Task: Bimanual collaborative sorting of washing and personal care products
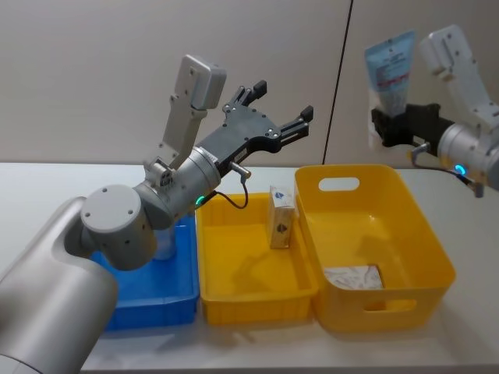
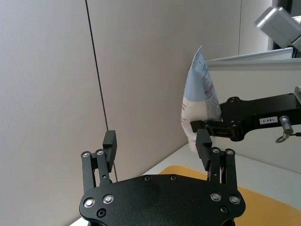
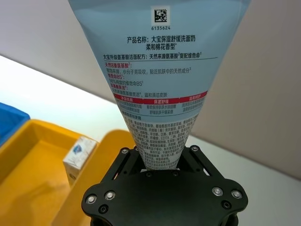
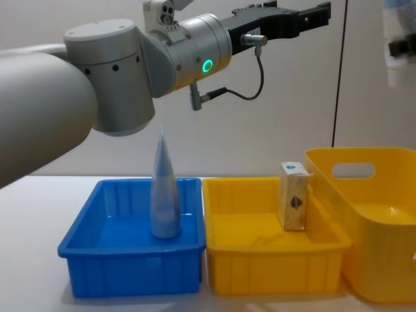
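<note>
Pale-blue tapered squeeze tube (image 1: 392, 68) pinched upright by right gripper (image 1: 387, 125), raised over tall yellow bin; left gripper (image 1: 279, 108) holding still with fingers spread above shallow yellow bin (image 1: 257, 300).

White table (image 1: 47, 187) carries three bins in row: blue bin (image 1: 168, 300) below left gripper's (image 1: 279, 105) arm, low yellow bin (image 1: 257, 292) beneath it, tall yellow bin (image 1: 390, 226) below right gripper (image 1: 390, 125).
</note>
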`<act>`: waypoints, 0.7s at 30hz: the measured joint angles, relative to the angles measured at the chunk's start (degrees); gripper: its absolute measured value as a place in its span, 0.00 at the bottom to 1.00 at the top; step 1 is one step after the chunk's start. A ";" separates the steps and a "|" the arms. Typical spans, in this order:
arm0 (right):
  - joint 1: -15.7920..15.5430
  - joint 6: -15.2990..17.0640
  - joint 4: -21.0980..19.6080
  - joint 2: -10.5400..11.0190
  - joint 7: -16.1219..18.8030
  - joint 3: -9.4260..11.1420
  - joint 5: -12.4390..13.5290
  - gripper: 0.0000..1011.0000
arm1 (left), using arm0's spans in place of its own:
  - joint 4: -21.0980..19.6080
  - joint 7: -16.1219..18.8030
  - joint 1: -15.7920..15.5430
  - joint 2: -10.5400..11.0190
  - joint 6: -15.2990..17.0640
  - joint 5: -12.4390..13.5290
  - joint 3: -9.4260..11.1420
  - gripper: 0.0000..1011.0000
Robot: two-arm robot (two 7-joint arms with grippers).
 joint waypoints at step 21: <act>8.87 11.95 12.47 0.71 6.97 -4.21 0.26 0.19 | 0.00 0.00 0.00 0.00 -0.01 0.00 0.00 0.99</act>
